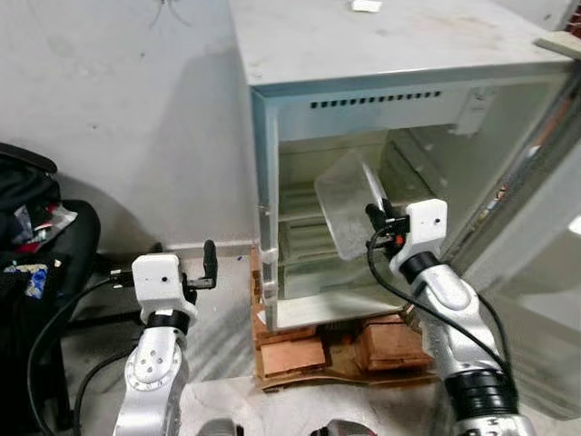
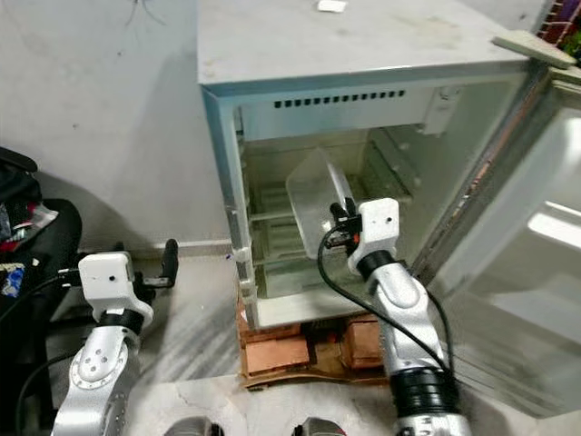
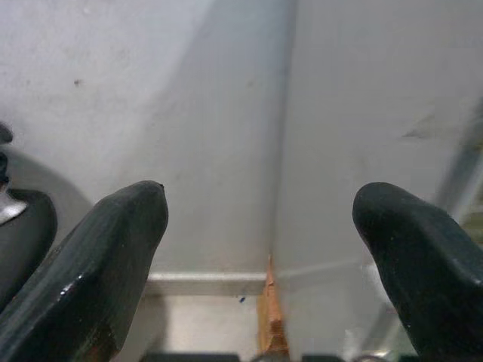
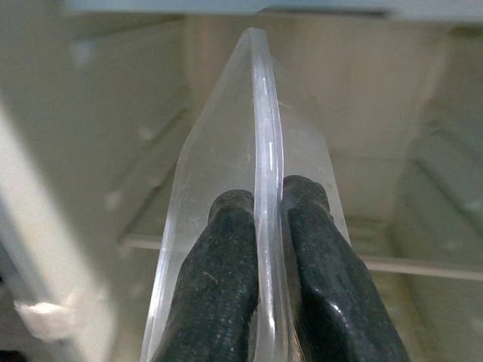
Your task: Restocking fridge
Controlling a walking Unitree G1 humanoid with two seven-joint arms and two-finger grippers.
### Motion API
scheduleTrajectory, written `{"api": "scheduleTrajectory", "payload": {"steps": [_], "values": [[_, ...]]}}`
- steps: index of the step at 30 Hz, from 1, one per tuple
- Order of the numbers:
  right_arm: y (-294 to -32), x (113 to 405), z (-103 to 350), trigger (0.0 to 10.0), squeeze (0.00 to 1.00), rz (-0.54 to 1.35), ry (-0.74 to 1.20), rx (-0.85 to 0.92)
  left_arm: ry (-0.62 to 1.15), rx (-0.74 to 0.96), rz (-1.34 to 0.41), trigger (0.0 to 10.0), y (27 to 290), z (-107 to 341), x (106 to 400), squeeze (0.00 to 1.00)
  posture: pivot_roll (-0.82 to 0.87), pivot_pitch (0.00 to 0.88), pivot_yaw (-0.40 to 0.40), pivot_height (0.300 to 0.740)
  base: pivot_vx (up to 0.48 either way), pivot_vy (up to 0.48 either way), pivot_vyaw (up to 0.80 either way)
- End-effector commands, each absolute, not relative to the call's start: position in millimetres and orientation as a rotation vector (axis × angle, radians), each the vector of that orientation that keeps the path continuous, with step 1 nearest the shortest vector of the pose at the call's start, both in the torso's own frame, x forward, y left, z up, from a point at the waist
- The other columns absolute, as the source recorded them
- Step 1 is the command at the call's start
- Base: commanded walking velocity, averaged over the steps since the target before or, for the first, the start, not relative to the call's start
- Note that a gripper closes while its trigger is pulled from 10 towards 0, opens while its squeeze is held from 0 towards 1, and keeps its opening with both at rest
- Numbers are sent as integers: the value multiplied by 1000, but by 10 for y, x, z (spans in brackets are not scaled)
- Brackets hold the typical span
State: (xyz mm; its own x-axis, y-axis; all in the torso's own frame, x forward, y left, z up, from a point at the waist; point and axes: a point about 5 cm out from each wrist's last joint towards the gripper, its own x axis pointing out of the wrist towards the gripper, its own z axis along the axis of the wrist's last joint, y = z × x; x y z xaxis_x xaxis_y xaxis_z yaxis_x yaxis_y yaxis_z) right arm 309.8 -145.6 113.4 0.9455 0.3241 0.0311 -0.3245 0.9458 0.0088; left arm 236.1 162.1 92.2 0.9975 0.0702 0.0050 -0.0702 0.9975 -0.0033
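A small grey fridge [image 1: 381, 54] stands open before me on wooden blocks, its door [image 1: 536, 272] swung out to the right. My right gripper [image 1: 375, 216] is shut on the rim of a clear plastic container [image 1: 349, 204], held tilted at the mouth of the fridge, in front of the shelves [image 1: 304, 216]. In the right wrist view both fingers [image 4: 219, 302] pinch the thin clear wall of the container [image 4: 264, 166]. My left gripper [image 1: 211, 263] hangs low to the left of the fridge, open, with nothing between its fingers [image 3: 106, 249].
A white wall [image 1: 136, 118] runs behind and to the left of the fridge. A black chair with clutter [image 1: 32, 236] sits at far left. Wooden blocks [image 1: 290, 350] and bricks lie under the fridge. A small white object [image 1: 367, 5] rests on the fridge top.
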Motion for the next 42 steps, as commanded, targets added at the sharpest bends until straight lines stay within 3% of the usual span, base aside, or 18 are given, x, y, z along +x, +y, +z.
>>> {"api": "scheduleTrajectory", "payload": {"steps": [1,8,17,30,42], "values": [[-1482,3094,1150,10000,0,320,-37,5,6,9,79,10000,1633,905,2340,0,-32,95,0,740,0,0,0],[-1479,3105,1151,10000,0,324,-37,2,-11,31,79,10000,1632,931,2354,0,-34,96,0,740,0,-35,0],[-1473,3095,1142,10000,0,329,-34,1,-14,34,81,10000,1632,930,2357,0,-36,94,0,740,0,-408,0],[-1465,3001,1064,10000,0,352,1,25,47,57,148,10000,1819,817,1970,0,-29,100,2,740,0,0,0],[-1362,2929,1043,10000,0,425,4,23,34,39,119,10000,1779,844,2002,0,-29,102,3,740,105,0,270]]}}
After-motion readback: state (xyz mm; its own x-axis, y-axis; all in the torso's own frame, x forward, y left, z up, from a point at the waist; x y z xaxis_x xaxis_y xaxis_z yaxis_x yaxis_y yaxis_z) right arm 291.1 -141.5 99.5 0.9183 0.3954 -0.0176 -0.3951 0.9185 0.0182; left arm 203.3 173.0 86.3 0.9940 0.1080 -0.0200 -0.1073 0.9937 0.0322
